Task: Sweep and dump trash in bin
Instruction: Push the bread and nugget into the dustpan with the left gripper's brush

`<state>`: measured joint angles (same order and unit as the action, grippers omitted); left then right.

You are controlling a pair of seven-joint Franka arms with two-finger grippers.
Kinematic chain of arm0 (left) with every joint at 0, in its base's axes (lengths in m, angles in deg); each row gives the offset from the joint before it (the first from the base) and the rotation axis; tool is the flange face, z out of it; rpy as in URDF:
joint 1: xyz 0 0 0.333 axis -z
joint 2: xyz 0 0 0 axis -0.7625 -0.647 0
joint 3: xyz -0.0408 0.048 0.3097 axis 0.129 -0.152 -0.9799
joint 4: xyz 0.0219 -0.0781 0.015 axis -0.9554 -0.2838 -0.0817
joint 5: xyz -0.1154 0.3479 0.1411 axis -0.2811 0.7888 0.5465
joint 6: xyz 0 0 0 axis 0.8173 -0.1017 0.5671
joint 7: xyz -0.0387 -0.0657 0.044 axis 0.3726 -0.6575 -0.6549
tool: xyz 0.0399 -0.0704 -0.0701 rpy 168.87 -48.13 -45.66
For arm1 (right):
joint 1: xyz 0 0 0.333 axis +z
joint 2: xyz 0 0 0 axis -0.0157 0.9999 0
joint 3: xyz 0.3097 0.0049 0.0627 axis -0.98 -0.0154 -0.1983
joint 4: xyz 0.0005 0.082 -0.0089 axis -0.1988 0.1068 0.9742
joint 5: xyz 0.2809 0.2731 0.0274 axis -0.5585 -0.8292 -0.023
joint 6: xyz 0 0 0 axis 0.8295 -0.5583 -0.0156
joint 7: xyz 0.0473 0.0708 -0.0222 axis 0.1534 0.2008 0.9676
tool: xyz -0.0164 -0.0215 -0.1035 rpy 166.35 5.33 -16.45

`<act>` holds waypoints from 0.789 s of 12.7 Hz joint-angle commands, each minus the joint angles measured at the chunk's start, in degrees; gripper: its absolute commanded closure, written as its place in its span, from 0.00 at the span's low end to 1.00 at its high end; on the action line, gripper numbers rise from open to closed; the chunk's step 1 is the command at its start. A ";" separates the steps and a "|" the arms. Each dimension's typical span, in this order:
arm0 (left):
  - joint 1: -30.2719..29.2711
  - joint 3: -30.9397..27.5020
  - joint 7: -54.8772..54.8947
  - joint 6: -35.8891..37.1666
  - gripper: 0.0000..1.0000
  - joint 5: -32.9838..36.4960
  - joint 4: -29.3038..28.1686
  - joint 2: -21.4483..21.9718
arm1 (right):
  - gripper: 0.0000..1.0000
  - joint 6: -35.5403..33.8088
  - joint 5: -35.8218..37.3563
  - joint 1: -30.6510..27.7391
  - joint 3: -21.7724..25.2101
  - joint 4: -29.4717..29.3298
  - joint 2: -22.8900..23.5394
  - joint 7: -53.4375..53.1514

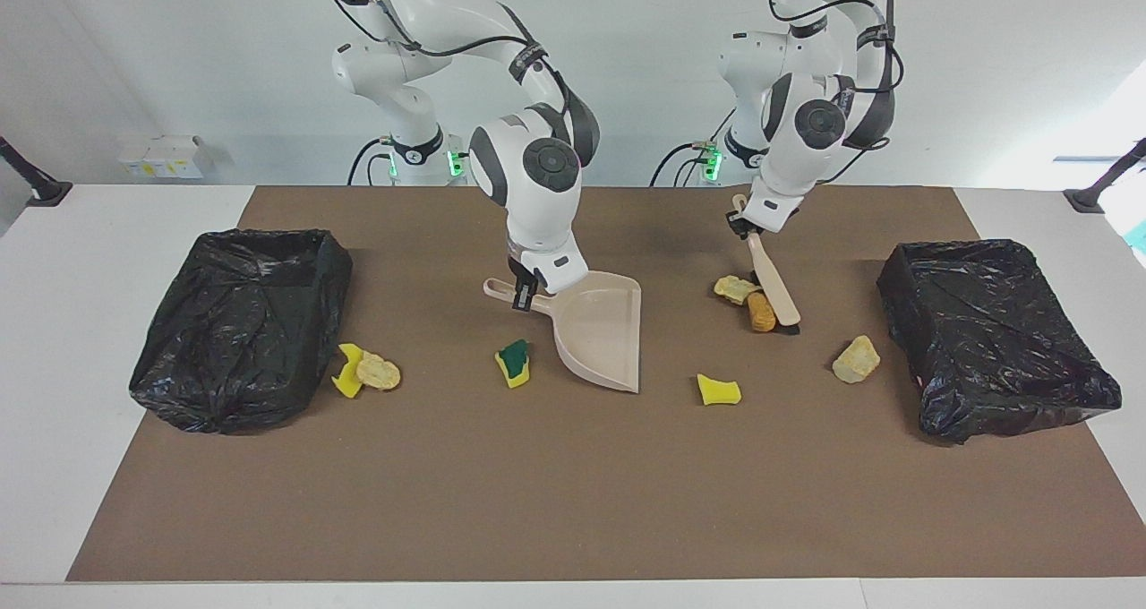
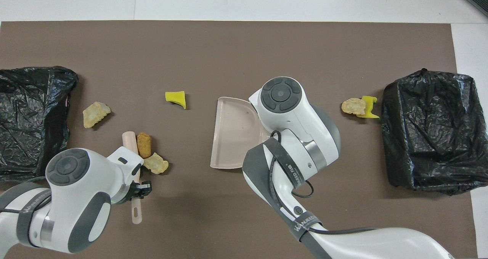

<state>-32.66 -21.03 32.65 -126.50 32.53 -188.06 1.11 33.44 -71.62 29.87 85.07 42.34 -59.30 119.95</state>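
Here we see the left gripper (image 1: pixel 742 224) clamping the brush (image 1: pixel 775 285) against an orange bread-like chunk (image 1: pixel 761 312), while the right gripper (image 1: pixel 523 291) pinches the dustpan (image 1: pixel 598 330).

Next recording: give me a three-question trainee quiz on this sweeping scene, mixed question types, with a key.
1. True or false: the left gripper holds the brush.
2. Which trash piece lies beside the dustpan, toward the right arm's end of the table? A) green-and-yellow sponge B) orange chunk C) yellow sponge bit
3. Fill in: the brush head sits against the orange chunk, which touches a ___ chunk.

Key: 1 true; 2 A; 3 tan.
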 commanded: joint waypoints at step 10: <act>14.96 0.42 0.65 -7.99 1.00 -13.24 11.92 -11.82 | 1.00 1.65 -1.52 5.62 -0.24 1.27 -1.08 -1.47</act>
<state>-19.22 -20.35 32.67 -133.88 21.25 -178.52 -8.50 34.09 -72.20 35.54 85.00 42.35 -59.37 119.20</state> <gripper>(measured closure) 0.736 0.687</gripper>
